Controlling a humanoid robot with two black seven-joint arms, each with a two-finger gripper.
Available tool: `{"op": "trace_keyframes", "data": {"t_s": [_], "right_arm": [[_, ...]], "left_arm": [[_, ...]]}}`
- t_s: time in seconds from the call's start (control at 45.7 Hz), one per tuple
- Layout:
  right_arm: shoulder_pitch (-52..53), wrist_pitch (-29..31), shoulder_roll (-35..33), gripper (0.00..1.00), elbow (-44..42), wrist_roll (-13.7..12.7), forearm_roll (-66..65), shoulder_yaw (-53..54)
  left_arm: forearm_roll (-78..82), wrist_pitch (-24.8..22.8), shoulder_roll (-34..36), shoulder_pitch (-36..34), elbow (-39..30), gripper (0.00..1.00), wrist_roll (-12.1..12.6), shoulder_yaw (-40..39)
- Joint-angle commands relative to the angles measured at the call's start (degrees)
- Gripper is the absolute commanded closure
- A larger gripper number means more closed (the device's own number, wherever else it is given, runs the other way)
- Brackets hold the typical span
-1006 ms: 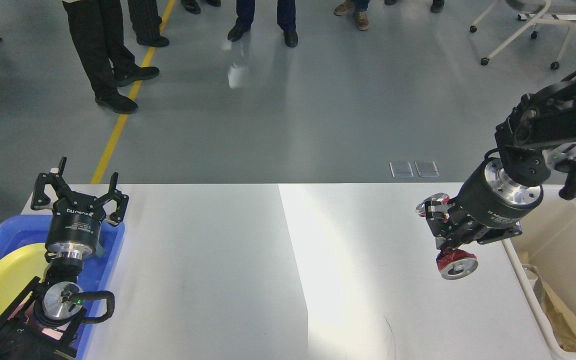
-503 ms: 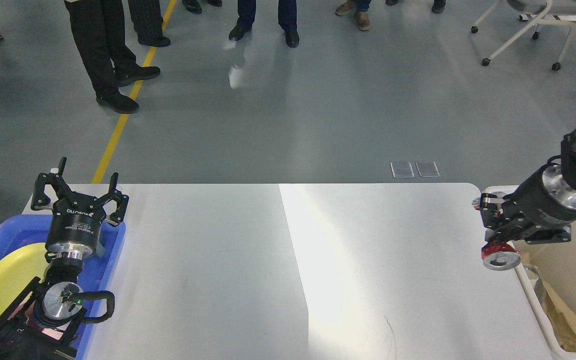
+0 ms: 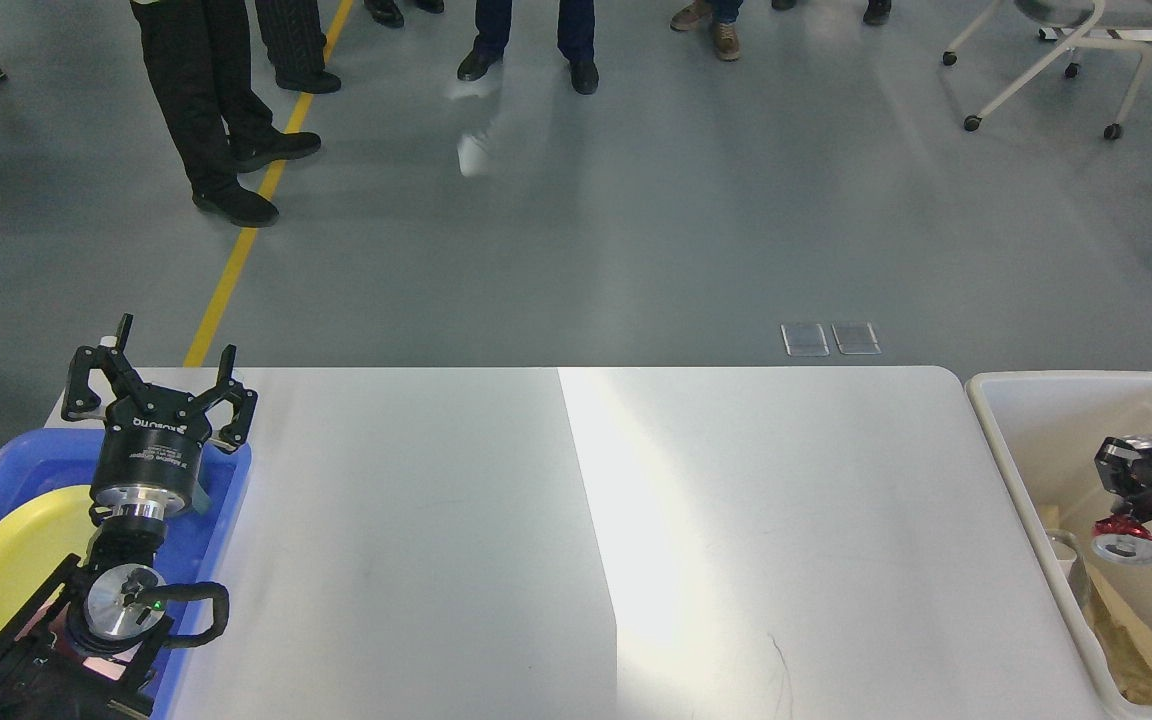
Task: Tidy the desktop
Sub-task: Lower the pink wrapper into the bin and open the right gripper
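Over the cream bin (image 3: 1036, 400) at the far right, the right claw (image 3: 1126, 525) grips a small red can (image 3: 1124, 543); it should let go low inside. Left claw (image 3: 158, 385) spreads wide above the blue tray (image 3: 226, 520); the white tabletop (image 3: 556, 540) lies bare.

L arm comes in from bottom-left corner, wrist pointing up and away; left gripper (image 3: 158, 385) at its far end w/ both fingers spread wide, nothing between them. R arm barely in view at right edge, only the wrist end showing; right gripper (image 3: 1126, 515) points left and down, fingers clamped on a small red-and-silver object (image 3: 1126, 540).
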Motion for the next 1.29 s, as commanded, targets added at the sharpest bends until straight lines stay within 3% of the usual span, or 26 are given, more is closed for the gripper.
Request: {"op": "trace_keyframes", "data": {"t_s": [0.0, 0.438, 0.525, 0.766, 0.787, 0.853, 0.875, 1.269], "right_arm": [[-10.17, -0.68, 1.24, 1.0, -10.38, 0.01, -0.04, 5.4], [-32.33, -32.23, 10.99, 1.0, -21.03, -0.52, 0.75, 16.92], [-35.49, -36.01, 13.63, 1.0, -23.14, -0.52, 0.75, 17.89], [-35.85, -37.33, 13.9, 1.0, -23.23, -0.43, 0.75, 18.86], [-35.85, -37.77, 13.81, 0.83, -23.32, -0.43, 0.84, 18.86], [-35.85, -40.4, 13.55, 0.17, -23.4, -0.43, 0.84, 18.86], [-35.85, -41.72, 13.54, 0.0, -23.32, -0.43, 0.84, 18.86], [-35.33, -42.96, 13.28, 0.0, -22.7, 0.01, 0.84, 19.04]], "left_arm": [[0.0, 0.0, 0.0, 0.01, 0.0, 0.04, 0.02, 0.0], [0.09, 0.0, 0.0, -0.08, 0.0, 0.04, 0.02, 0.0], [0.09, 0.0, 0.0, 0.01, 0.0, 0.04, 0.02, 0.0], [0.09, 0.0, 0.0, -0.08, 0.0, 0.04, 0.02, 0.0], [0.09, 0.0, 0.0, 0.01, 0.0, 0.04, 0.02, 0.0], [0.09, 0.0, 0.0, -0.08, 0.0, 0.04, 0.02, 0.0], [0.09, 0.0, 0.0, -0.08, 0.0, 0.04, 0.02, 0.0], [0.09, 0.0, 0.0, -0.08, 0.0, 0.04, 0.02, 0.0]]}}
